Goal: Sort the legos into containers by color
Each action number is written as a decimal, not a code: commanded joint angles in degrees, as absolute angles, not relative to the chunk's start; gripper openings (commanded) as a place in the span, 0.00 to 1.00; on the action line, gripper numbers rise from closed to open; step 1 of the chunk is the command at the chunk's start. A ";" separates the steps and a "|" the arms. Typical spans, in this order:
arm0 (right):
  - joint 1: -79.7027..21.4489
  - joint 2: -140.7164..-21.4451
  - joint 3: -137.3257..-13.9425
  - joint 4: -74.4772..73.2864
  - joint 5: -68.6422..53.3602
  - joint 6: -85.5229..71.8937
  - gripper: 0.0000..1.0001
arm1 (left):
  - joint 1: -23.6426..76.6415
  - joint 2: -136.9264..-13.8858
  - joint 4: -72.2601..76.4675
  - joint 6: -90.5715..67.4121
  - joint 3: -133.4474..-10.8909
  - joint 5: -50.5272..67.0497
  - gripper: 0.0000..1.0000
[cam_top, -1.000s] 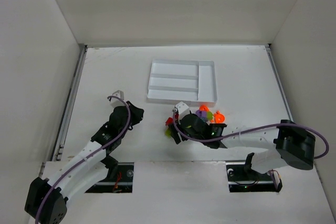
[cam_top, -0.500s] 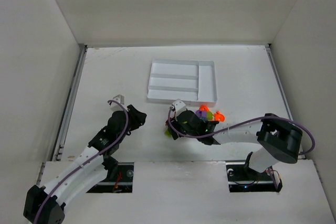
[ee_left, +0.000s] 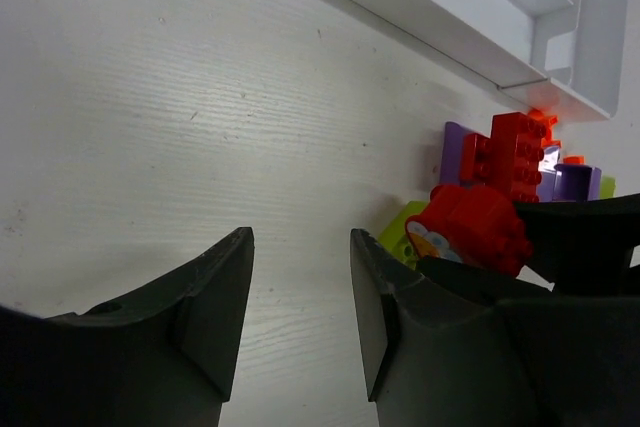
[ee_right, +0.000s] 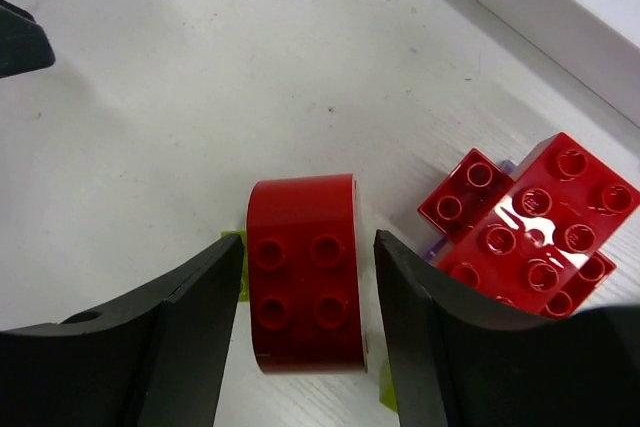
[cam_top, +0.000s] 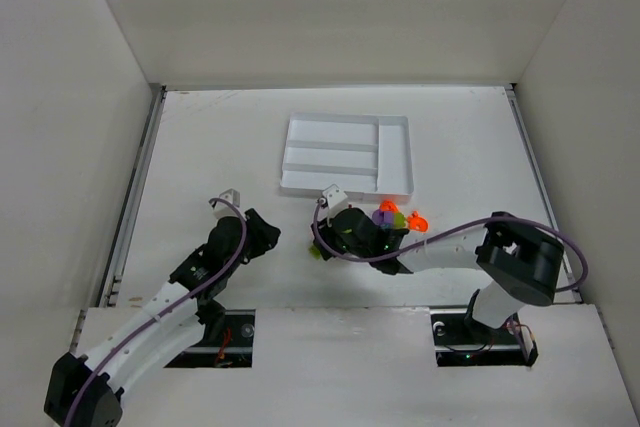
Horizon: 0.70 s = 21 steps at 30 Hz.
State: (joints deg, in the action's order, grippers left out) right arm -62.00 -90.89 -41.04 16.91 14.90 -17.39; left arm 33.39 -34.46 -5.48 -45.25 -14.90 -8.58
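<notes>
Red brick (ee_right: 305,272) glossy plastic — table (ee_right: 140,117) matt white, faint grain; fingers (ee_right: 185,337) matt black.

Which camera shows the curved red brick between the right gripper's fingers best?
The right wrist view. There the red brick fills the middle of the picture, studs up, between the fingers of the right gripper. The left wrist view shows it smaller, from the side. In the top view the right gripper hides it.

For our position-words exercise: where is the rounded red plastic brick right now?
In the right wrist view, the rounded red plastic brick lies studs-up between the right gripper's black fingers, left of a larger red studded brick.
</notes>
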 commanded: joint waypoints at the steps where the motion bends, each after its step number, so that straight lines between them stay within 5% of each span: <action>1: -62.71 -92.37 -43.77 17.32 15.12 -17.22 0.62 | 33.27 -34.01 -5.36 -47.72 -14.15 -7.91 0.41; 10: -62.80 -87.46 -42.98 19.16 17.31 -19.86 0.24 | 33.97 -35.16 -3.34 -48.52 -14.06 -5.72 0.41; 21: -61.83 -74.36 -41.58 17.22 23.10 -24.79 0.22 | 38.36 -33.22 1.75 -52.56 -20.74 -3.96 0.44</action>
